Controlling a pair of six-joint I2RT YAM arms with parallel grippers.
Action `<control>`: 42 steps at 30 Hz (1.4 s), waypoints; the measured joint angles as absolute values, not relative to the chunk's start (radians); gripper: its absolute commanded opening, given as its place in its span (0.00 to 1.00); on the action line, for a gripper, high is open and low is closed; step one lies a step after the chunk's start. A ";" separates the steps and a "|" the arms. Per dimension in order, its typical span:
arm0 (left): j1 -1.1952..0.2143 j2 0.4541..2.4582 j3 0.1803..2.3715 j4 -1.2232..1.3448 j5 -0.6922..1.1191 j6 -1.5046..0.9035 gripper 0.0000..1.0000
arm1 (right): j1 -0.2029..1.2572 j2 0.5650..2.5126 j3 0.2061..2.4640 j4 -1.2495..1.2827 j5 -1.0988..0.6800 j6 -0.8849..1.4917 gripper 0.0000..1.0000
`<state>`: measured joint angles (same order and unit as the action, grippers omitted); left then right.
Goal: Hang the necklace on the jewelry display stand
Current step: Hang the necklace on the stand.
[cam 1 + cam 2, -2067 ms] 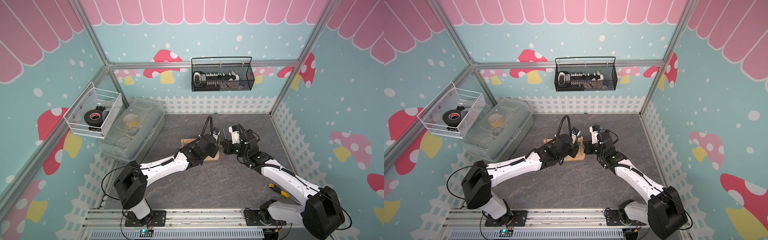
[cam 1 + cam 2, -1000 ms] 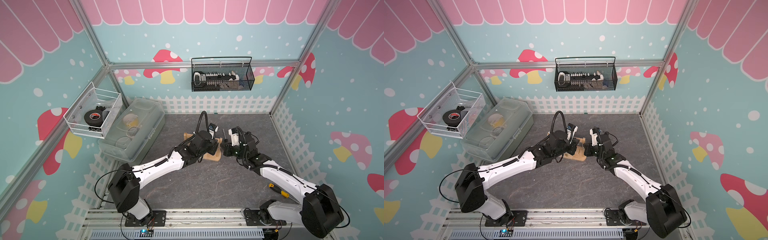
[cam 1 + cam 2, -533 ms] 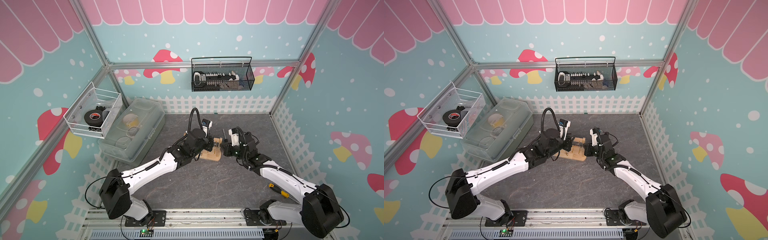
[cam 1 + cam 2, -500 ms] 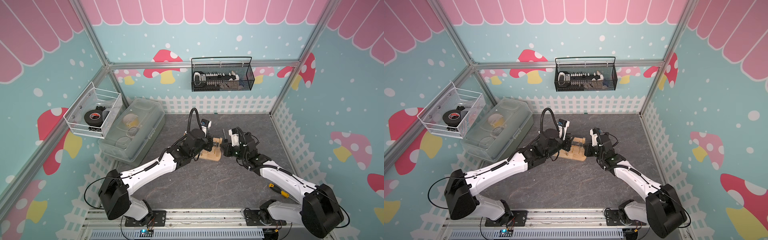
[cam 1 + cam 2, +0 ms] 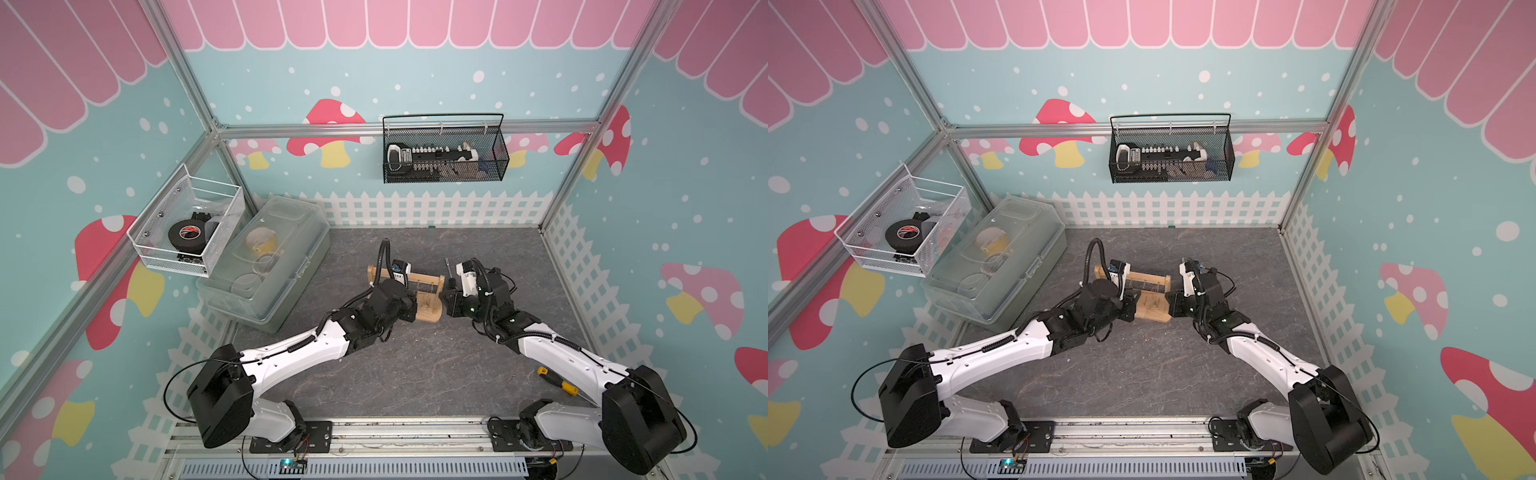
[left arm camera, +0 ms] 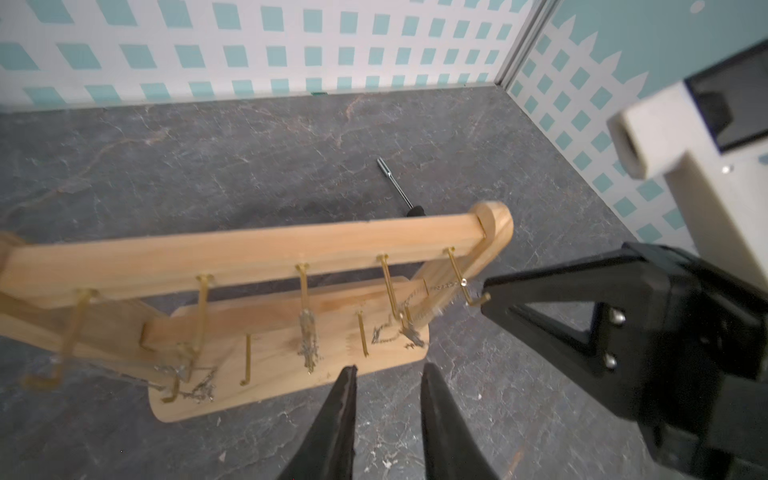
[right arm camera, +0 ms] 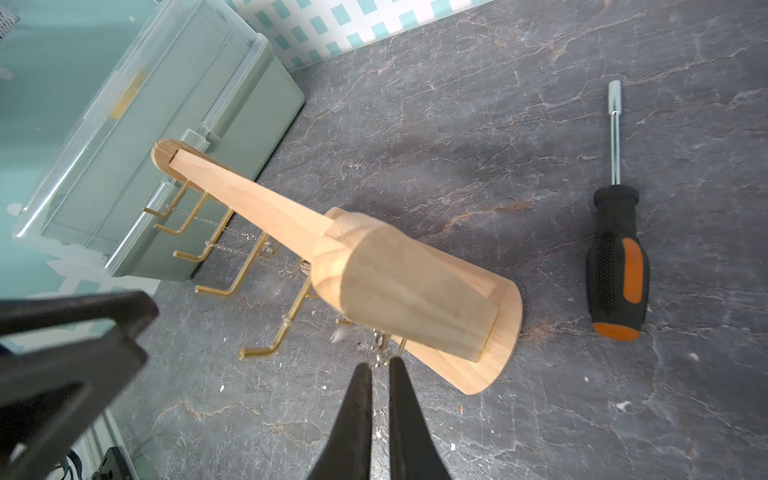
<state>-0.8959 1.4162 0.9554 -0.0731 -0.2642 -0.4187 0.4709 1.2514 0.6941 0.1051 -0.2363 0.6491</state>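
Observation:
The jewelry display stand [image 5: 428, 312] [image 5: 1152, 311] stands mid-table, a light-wood rack with gold pegs under its crossbar [image 6: 249, 253] [image 7: 257, 199]. The thin silver necklace [image 6: 308, 338] is strung across several pegs, and its loops sag to the base. My left gripper [image 6: 388, 370] [image 5: 411, 307] is open just off the base's front edge, nothing between its fingers. My right gripper [image 7: 380, 361] [image 5: 444, 301] sits at the stand's right end with its jaws only a slit apart. A bit of the chain [image 7: 380, 351] dangles just past its tips; I cannot tell if it touches them.
A black-and-orange nut driver [image 7: 617, 266] lies on the floor behind the right wrist. A yellow-handled screwdriver [image 5: 559, 384] lies by the right arm. A clear lidded box [image 5: 270, 262] stands at the left, a white wire basket [image 5: 187, 232] and a black mesh basket [image 5: 444, 153] hang on the walls.
My left arm has drawn back a little toward the left, uncovering more of the crossbar and pegs. The right arm has stayed at the stand's right end, its jaws parted slightly.

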 measured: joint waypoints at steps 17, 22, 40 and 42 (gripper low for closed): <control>-0.873 1.457 0.837 0.064 -0.231 -0.466 0.29 | 0.547 1.253 0.570 0.308 -0.255 0.620 0.28; -0.851 1.457 0.804 0.076 -0.223 -0.468 0.29 | 0.565 1.287 0.546 0.400 -0.181 0.604 0.27; -0.738 1.243 0.725 0.049 -0.273 -0.464 0.31 | 0.607 1.369 0.511 0.532 0.019 0.540 0.30; -0.738 1.240 0.725 0.045 -0.273 -0.464 0.31 | 0.594 1.369 0.511 0.531 0.017 0.535 0.31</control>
